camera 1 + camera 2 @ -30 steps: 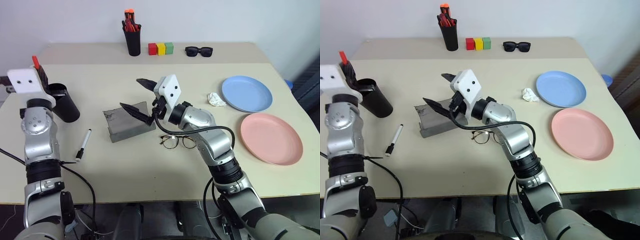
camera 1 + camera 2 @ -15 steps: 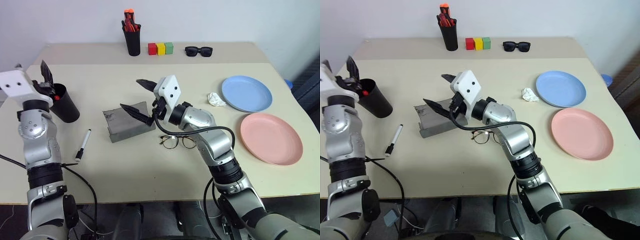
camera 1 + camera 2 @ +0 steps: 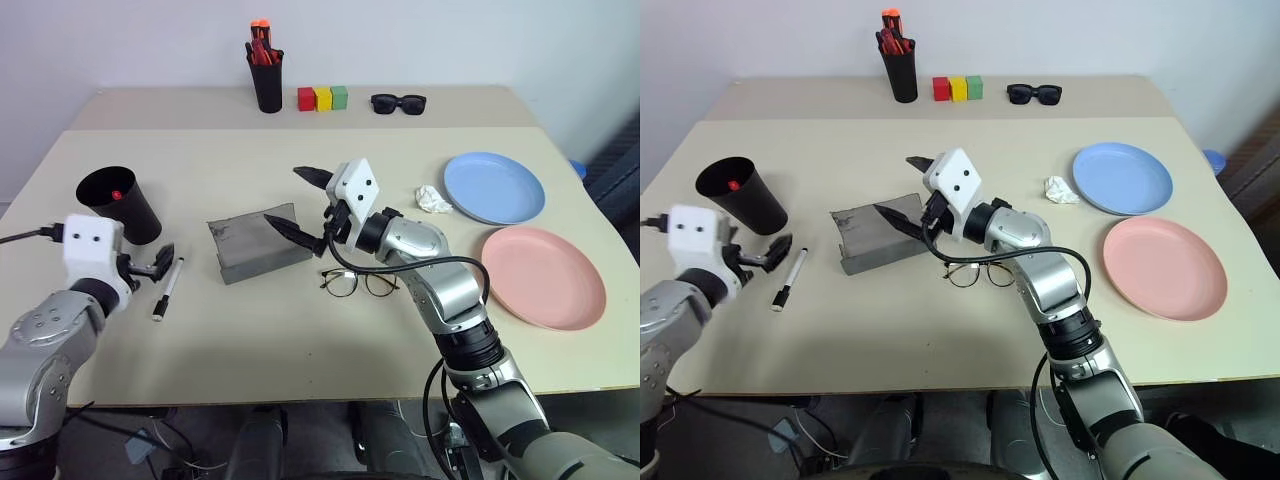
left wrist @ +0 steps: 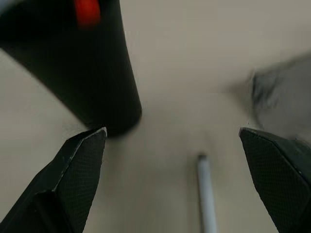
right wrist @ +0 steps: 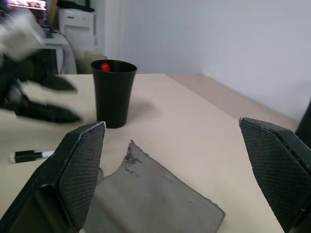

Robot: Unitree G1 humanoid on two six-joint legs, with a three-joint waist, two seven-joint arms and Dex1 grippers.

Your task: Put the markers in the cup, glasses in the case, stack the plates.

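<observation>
Left claw (image 3: 158,262) spread wide and empty, low over the table (image 3: 300,340), just beside the white marker (image 3: 167,288) with its black cap nearest. Right claw (image 3: 303,203) likewise spread, holding nothing, poised over the open grey case (image 3: 252,246) at mid-table. Glasses (image 3: 356,283) flat on the table just in front of the case, under the right forearm. Black cup (image 3: 118,204) upright beyond the left claw, red cap of the second marker (image 3: 117,194) showing inside. Pink plate (image 3: 543,276) at the right, light blue plate (image 3: 494,186) just behind it, side by side and unstacked. Crumpled white paper (image 3: 433,199) beside the blue plate. Farthest back: pen holder (image 3: 267,78) with orange-red pens, red, yellow and green blocks (image 3: 322,97), black sunglasses (image 3: 398,101). No readable writing or labels anywhere.
</observation>
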